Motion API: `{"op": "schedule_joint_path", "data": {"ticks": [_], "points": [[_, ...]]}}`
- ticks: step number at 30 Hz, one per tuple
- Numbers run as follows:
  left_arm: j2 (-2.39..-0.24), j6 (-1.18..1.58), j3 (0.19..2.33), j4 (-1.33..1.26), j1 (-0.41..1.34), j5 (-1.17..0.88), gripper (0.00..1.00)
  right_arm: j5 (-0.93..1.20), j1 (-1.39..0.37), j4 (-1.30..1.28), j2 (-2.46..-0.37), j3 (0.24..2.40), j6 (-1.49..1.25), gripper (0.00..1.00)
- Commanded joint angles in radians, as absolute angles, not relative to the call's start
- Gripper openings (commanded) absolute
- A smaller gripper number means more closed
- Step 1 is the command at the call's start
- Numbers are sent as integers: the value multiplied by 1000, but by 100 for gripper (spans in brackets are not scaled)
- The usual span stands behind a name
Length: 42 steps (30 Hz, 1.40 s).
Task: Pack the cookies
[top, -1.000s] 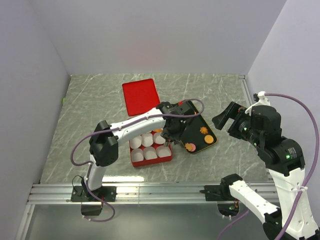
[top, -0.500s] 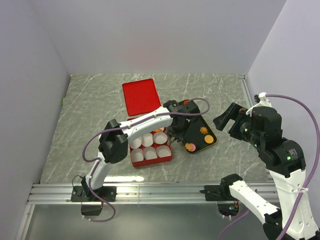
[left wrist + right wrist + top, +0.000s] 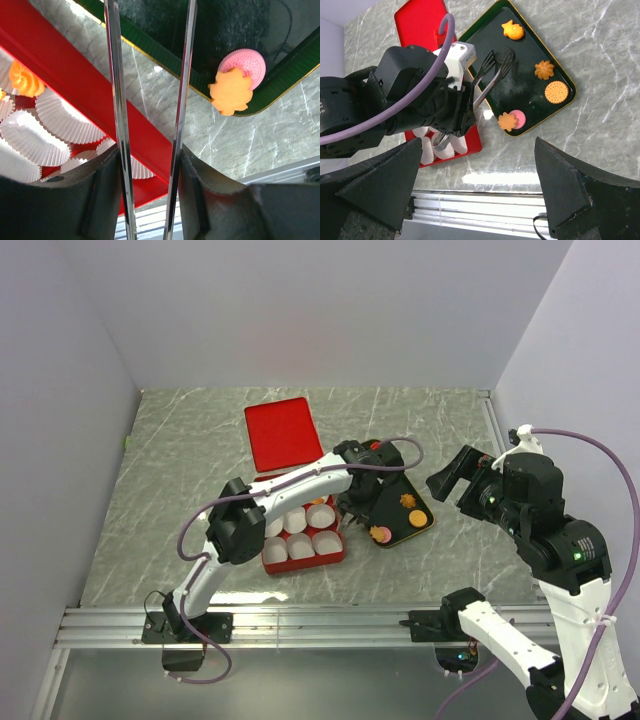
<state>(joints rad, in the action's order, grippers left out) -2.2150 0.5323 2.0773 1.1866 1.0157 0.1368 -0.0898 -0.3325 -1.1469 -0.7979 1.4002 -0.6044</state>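
Several cookies lie on the black tray (image 3: 525, 90): an irregular orange one with a red bit (image 3: 512, 31), an orange swirl (image 3: 544, 69), a round orange one (image 3: 556, 92), and a scalloped orange one (image 3: 507, 121) overlapping a pink one (image 3: 520, 118). The pink (image 3: 247, 61) and scalloped (image 3: 230, 92) cookies also show in the left wrist view. One orange cookie (image 3: 25, 80) sits in a paper cup of the red box (image 3: 300, 564). My left gripper (image 3: 352, 500) is shut on metal tongs (image 3: 492, 74), whose tips hang empty over the tray. My right gripper (image 3: 452, 475) is open, empty, raised at the right.
The red box holds several white paper cups (image 3: 60, 120) and stands left of the tray. Its red lid (image 3: 282, 432) lies flat behind it. The metal rail (image 3: 320, 625) runs along the near table edge. Grey walls enclose left, back and right.
My left gripper has moved only slightly right with the tongs, staying between the red box and the black tray. The right arm has stayed almost still.
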Motion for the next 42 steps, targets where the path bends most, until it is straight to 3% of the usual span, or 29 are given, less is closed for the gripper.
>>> {"op": "schedule_joint_path", "data": {"ticks": [1, 7, 12, 28, 42], "points": [[-2230, 503, 2131, 1192, 1012, 149, 48, -109, -337, -1132, -792, 1399, -597, 100], [-2249, 499, 2151, 1195, 1008, 146, 44, -114, -337, -1140, -790, 1399, -598, 100], [-2237, 503, 2145, 1189, 1003, 149, 31, -114, -337, -1140, -790, 1397, -595, 100], [-1997, 586, 2126, 1270, 973, 225, 29, -57, -337, -1098, -828, 1425, -588, 100], [-1539, 727, 1746, 1313, 973, 290, 28, -5, -334, -1049, -836, 1385, -615, 100]]}}
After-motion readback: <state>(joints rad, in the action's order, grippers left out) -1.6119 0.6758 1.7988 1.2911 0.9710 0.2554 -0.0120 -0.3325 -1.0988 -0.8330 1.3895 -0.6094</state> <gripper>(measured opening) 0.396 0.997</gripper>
